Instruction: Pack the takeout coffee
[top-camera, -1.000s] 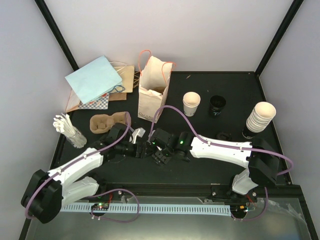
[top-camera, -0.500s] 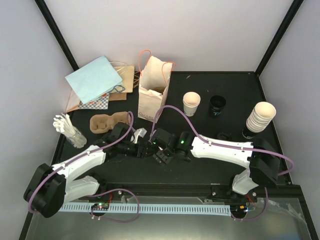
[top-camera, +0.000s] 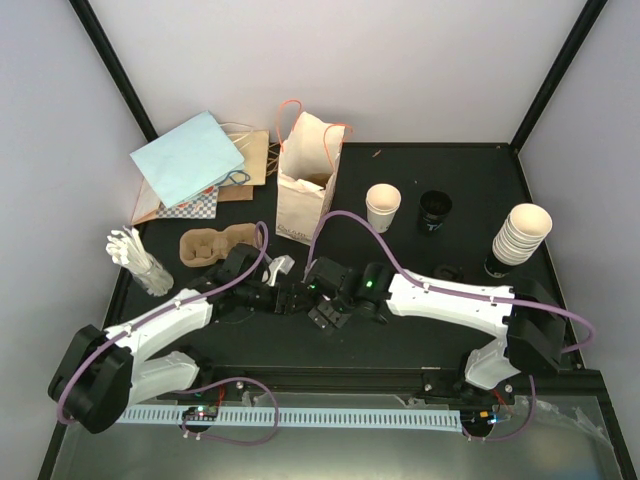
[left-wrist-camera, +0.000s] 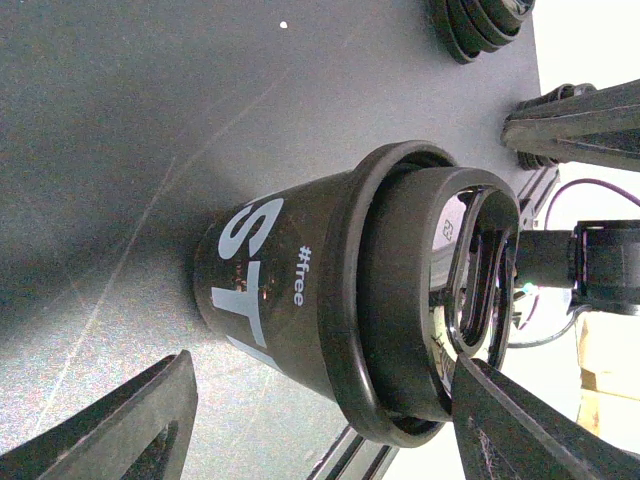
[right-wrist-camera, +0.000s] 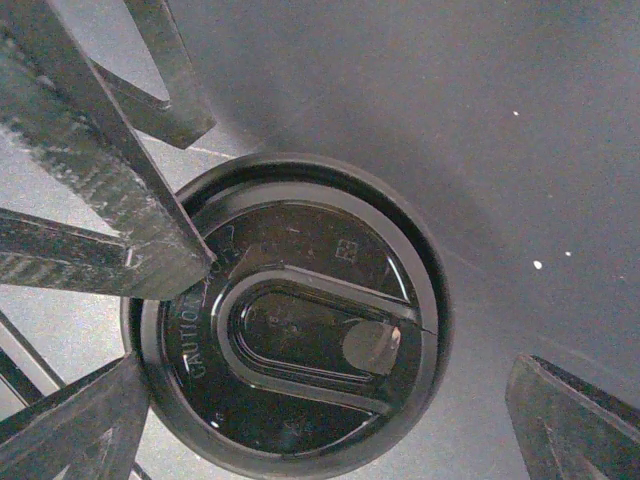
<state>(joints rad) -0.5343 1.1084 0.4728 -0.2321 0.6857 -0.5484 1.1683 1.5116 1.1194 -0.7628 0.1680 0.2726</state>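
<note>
- Lidded cup (left-wrist-camera: 290, 300): dark, white lettering only partly readable ("ST", "#free"). Upright on the bench (left-wrist-camera: 120, 120), front centre, between the 2 pincers. In the overhead view the arms hide it almost wholly.
- Lid (right-wrist-camera: 300, 320): black, round, seated on the cup. Its raised text is only partly legible.
- Left pincer (left-wrist-camera: 325, 358): open, 1 finger on each side of the cup. The finger by the base stands apart; contact at the lid rim cannot be told.
- Right pincer (right-wrist-camera: 330, 365): open wide above the lid, fingers cut off by the frame.
- Behind: 1 unlidded cream cup (top-camera: 383, 207), 1 dark cup (top-camera: 435, 212), stack of cream cups (top-camera: 522, 232), loose lids (top-camera: 447, 270), paper bag (top-camera: 305, 185), pulp tray (top-camera: 212, 245).
</note>
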